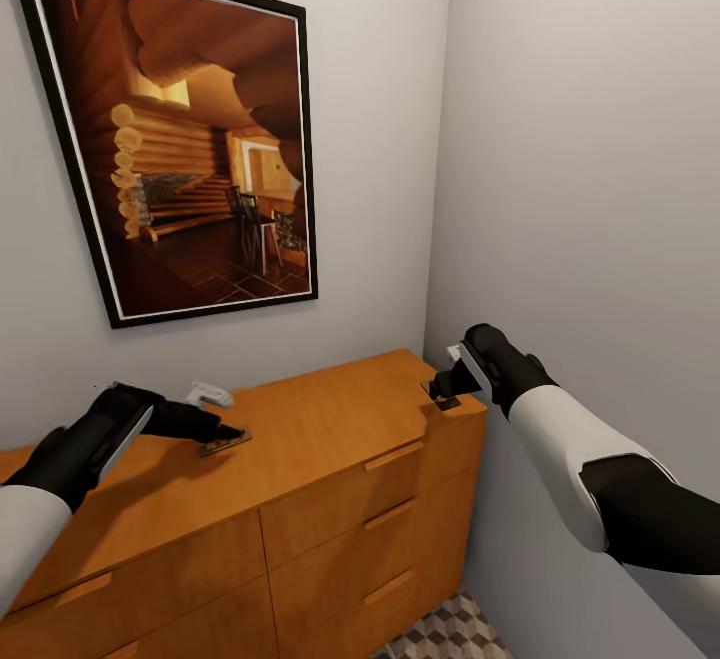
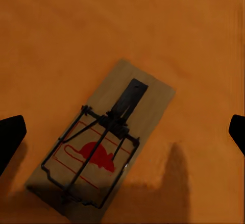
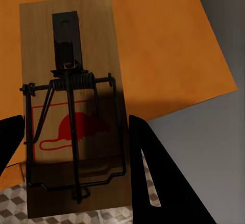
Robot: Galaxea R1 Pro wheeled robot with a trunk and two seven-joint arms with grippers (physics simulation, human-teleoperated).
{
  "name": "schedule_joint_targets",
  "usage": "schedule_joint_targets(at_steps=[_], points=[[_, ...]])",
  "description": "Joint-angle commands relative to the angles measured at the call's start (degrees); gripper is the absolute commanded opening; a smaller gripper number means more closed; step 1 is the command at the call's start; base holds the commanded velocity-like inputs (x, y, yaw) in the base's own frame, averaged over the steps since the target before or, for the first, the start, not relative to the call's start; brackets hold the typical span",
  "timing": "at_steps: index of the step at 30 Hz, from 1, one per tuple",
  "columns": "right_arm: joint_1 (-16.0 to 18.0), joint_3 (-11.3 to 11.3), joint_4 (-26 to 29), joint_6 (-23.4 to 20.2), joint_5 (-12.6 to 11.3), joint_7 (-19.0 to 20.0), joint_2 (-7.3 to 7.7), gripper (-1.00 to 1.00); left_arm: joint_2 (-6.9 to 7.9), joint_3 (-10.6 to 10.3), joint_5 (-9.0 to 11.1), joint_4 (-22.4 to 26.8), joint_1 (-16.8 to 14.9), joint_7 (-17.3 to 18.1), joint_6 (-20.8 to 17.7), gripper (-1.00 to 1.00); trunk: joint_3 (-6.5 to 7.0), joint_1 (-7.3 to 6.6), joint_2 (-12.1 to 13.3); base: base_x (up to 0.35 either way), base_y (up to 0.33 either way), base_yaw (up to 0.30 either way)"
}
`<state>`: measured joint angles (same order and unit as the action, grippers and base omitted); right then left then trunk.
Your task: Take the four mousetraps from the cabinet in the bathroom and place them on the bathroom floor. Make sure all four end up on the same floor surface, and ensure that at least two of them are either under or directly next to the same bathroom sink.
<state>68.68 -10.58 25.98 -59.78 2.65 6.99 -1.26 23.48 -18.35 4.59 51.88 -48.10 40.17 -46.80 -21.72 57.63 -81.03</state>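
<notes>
Orange-brown cabinet (image 1: 330,429) top, lower frame. My right gripper (image 3: 76,132) clamps mousetrap (image 3: 71,106) at right corner. Left gripper (image 2: 122,127) wide, over second mousetrap (image 2: 102,142). Pickup step; next: close left, lower both to floor (image 1: 450,634).

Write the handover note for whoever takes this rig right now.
Left gripper: open, fingers on either side of a mousetrap lying flat on the cabinet top, not gripped.
Right gripper: shut on a second mousetrap at the cabinet's right end, near the corner.
Done: no trap is on the floor yet.
Left: grasp the left trap, carry both down to the tiles, then find the other two and the sink.
</notes>
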Motion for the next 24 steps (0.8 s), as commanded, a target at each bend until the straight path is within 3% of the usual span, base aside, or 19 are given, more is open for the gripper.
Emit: schedule_joint_targets(at_steps=[1,10,24], points=[[0.05,-0.23,0.04,-0.22,0.17,0.40,0.03,-1.00,-0.14,-0.18,0.44,-0.34,-0.07,-0.18,-0.39,1.00,-0.07,0.00,-0.05,0.000,0.000,0.000],[0.05,-0.23,0.03,-0.22,0.17,0.40,0.11,-1.00,-1.33,-0.20,0.21,-2.26,-0.07,-0.18,0.68,1.00,-0.07,0.00,-0.05,0.000,0.000,0.000],[0.05,-0.23,0.03,-0.22,0.17,0.31,0.03,-1.00,-1.11,-0.28,0.10,-4.16,-0.07,-0.18,1.74,1.00,-0.07,0.00,-0.05,0.000,0.000,0.000]])
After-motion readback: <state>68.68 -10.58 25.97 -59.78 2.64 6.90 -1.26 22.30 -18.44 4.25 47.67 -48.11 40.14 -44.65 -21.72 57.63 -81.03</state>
